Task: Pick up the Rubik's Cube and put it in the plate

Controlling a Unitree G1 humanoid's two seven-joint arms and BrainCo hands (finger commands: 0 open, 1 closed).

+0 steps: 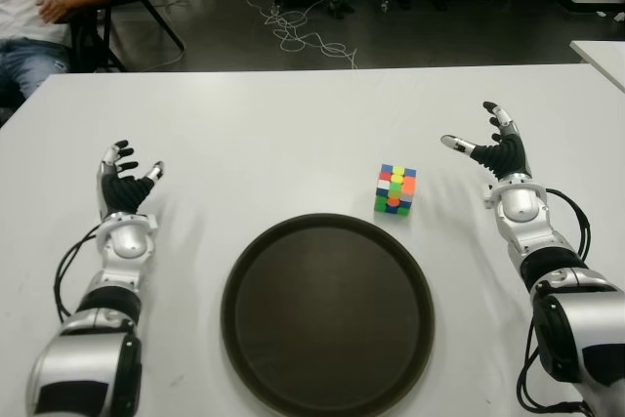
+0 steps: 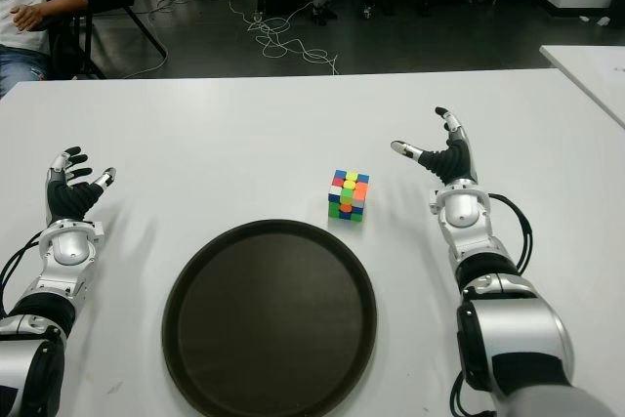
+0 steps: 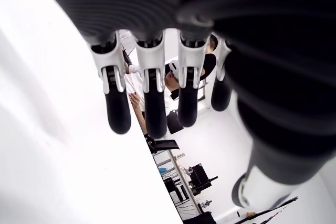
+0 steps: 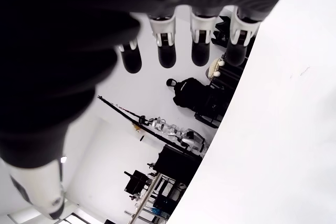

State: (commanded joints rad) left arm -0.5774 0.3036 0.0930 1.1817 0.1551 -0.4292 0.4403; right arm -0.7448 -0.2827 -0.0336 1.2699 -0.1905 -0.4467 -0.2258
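The Rubik's Cube (image 1: 395, 189) stands on the white table (image 1: 293, 124), just beyond the far right rim of the round dark plate (image 1: 327, 312). My right hand (image 1: 491, 149) is to the right of the cube, a short gap away, with fingers spread and holding nothing; its fingers (image 4: 166, 51) point off past the table edge. Far to the left of the plate, my left hand (image 1: 123, 176) is also open and holds nothing, its fingers (image 3: 152, 98) partly curled.
A seated person (image 1: 44, 17) is beyond the table's far left corner. Cables (image 1: 303, 36) lie on the floor behind the table. Another white table's corner (image 1: 601, 54) shows at the far right.
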